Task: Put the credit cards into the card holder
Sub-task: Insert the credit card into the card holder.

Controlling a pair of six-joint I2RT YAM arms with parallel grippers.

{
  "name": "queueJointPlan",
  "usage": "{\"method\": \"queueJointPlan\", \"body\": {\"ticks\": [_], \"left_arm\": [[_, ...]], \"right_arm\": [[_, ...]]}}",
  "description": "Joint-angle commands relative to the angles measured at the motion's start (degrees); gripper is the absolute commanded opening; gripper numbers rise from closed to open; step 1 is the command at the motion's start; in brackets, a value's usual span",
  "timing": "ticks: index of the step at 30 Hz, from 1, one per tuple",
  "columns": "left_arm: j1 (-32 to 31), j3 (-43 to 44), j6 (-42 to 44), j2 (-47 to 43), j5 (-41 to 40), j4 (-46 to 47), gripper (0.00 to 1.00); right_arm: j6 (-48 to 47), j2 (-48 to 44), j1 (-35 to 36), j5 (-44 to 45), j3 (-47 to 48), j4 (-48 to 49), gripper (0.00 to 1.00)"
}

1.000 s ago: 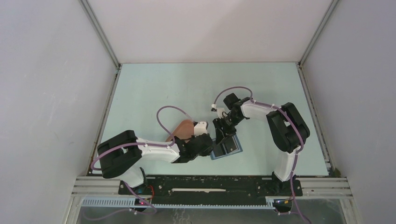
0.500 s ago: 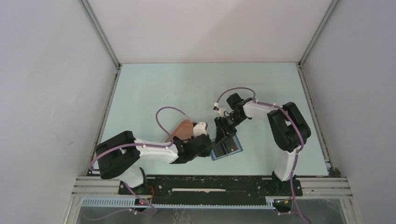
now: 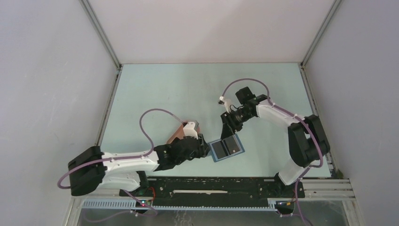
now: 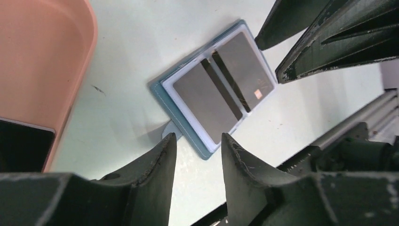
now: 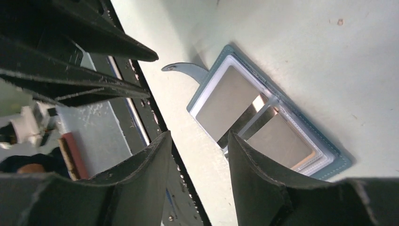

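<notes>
Both arms have backed off the card holder [image 4: 219, 89] vs a sec ago: the left gripper [image 4: 197, 150] has risen and the right gripper [image 5: 200, 155] has risen too, so the holder now lies uncovered btwn them. It's open flat on the table [image 4: 122, 52], just ahead of the left fingertips, w/ its tab [image 5: 183, 69] pointing at them. Two grey pockets [image 4: 202, 96] face up; can't tell whether a card already sits in either. Only card clearly seen is a black card [image 4: 21, 146], lying flat in the pink tray [image 4: 47, 56] off the left gripper's left side, near but apart from it. Left jaws stand spread w/ nothing btwn them. Right jaws are likewise parted and empty, w/ the holder just ahead of and below their tips. Handling, prob: the card is light, stiff, thin and slick, so lying flat it gives no purchase from above. Better to nudge it vs the tray wall, tip one edge up, then pinch across a short end, leaving enough sticking out to feed a pocket. The holder is light too and will likely skid when a card pushes in, so the other gripper should pin a cover edge or the tab side, not the pocket mouths.
</notes>
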Motion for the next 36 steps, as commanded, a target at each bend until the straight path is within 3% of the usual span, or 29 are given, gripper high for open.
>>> {"method": "queueJointPlan", "body": {"ticks": [1,9,20,36], "left_arm": [[0.2,-5.4,2.3,-7.9,1.3,7.1,0.46],[0.2,-11.8,4.4,-20.2,2.4,14.9,0.57],[0.4,-14.8,5.6,-28.7,0.5,19.4,0.8],[0.6,-16.1,4.1,-28.1,0.2,21.3,0.81]], "right_arm": [[-7.5,-6.6,-0.1,-0.5,1.3,-2.5,0.56],[-13.1,-17.6,-1.6,-1.3,0.8,-4.2,0.56],[-13.8,-28.5,-6.0,-3.7,-1.5,-2.4,0.56],[-14.1,-28.5,-6.6,-4.0,-1.7,-3.0,0.56]]}}
